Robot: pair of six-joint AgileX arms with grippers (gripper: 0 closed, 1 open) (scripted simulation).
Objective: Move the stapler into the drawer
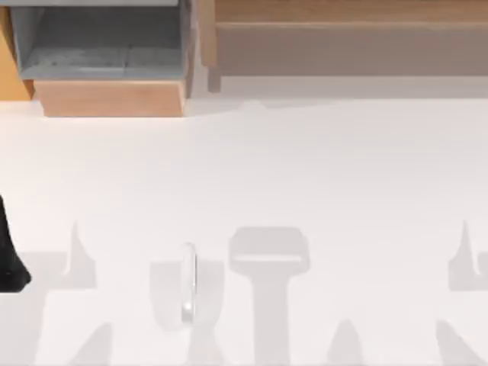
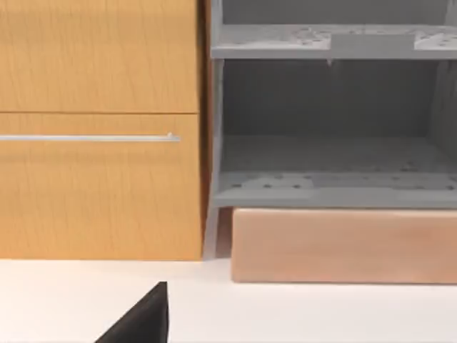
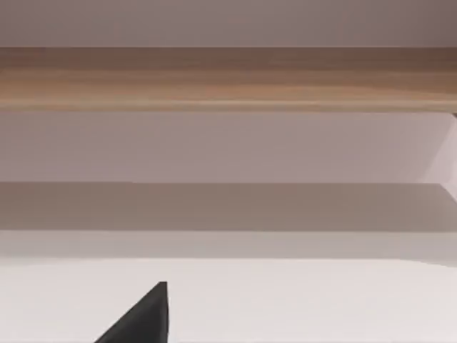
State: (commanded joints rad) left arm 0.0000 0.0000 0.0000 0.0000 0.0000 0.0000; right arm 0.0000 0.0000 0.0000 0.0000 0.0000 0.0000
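The tabletop (image 1: 320,175) is big, flat and white, with soft grey shadows across its near part. It is bare in the middle, so there is plenty of room to work.

At the back right sits a wide wooden shelf (image 1: 343,38) with a long, pale hollow in it. It is not part of the job.

At the back left is the drawer (image 1: 107,53). It has an orange wood front with a thin metal handle. It is shut, so I think it must be opened before something can be put in. Beside it is a grey shelf unit with an open front and a light wood base.

The left arm (image 1: 9,255) is a dark shape at the left edge of the tabletop. I cannot tell if its hand is open or closed, and the same goes for the right hand.

The stapler (image 1: 188,282) is small, thin, long and shiny white. It lies at the near side, well apart from the drawer. Nothing holds it, so the job looks not yet begun.
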